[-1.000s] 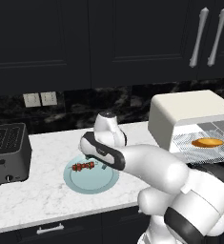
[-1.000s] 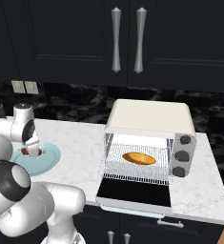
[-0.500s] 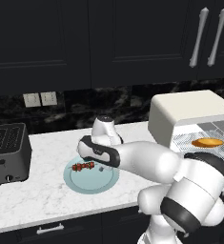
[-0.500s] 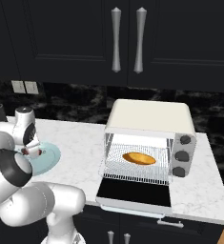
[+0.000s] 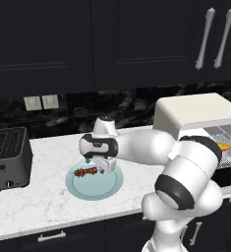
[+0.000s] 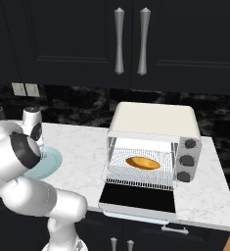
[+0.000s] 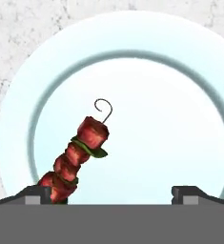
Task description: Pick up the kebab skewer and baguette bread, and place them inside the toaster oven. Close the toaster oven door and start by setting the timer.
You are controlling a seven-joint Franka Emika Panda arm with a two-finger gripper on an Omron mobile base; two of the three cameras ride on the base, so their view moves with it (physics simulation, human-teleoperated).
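Lying on the round pale blue plate [image 5: 94, 183] is the red-brown chunky kebab skewer [image 5: 86, 172], under the spread claw [image 7: 111, 193]. Inside the open cream-white toaster oven [image 6: 153, 122], the golden oval baguette bread [image 6: 143, 163] rests on the wire rack [image 6: 120, 166].

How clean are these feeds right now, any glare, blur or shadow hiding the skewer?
Hand view: sharp, evenly lit, the red-brown chunky kebab skewer crisp on the glossy pale blue round plate, no glare. Left base view: skewer soft, partly under the open claw. Right base view: bright cream-white toaster oven interior, dark cabinets.
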